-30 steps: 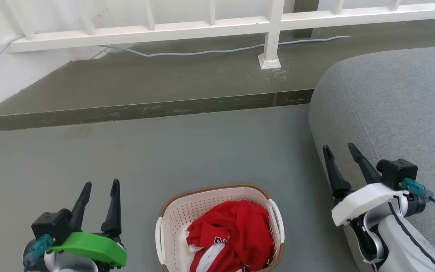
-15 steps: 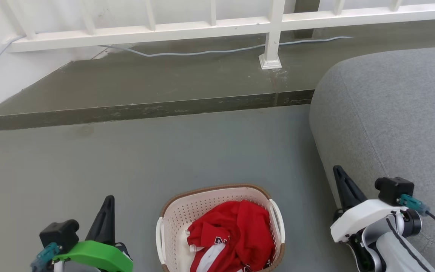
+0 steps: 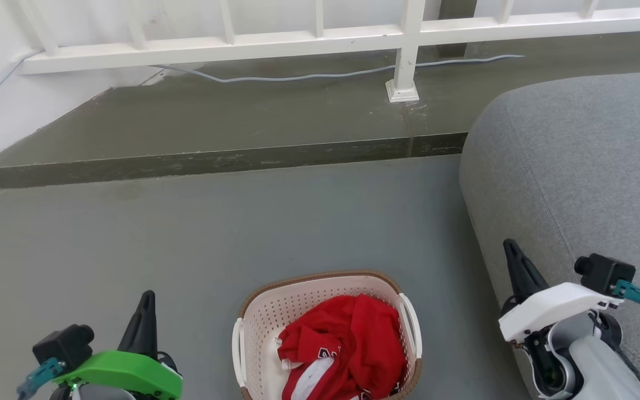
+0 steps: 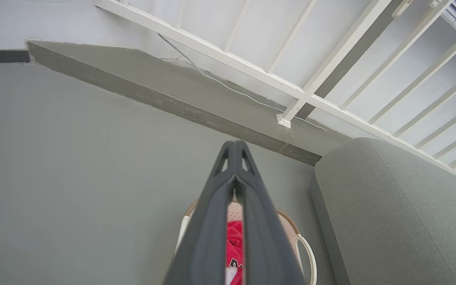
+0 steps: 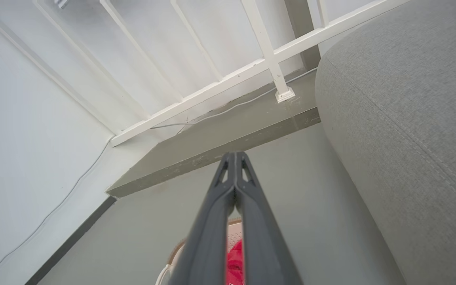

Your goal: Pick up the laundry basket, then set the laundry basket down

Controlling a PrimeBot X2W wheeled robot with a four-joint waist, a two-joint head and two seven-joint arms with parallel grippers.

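We had the laundry basket (image 3: 325,333) sitting at 6 o'clock on the floor, light but flexy, so grab its side handles. Left gripper (image 3: 143,322) and right gripper (image 3: 517,266) both pinched closed, empty.

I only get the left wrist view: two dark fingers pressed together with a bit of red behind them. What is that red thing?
Observer: A red garment heaped in the laundry basket, which stands on the floor.
Operator: Is anything holding the basket?
Observer: No. The left gripper is off to the basket's left, apart from it, and shut on nothing.
Operator: And the other arm?
Observer: The right gripper is on the basket's other side, in front of the grey sofa, also shut and apart from the basket.
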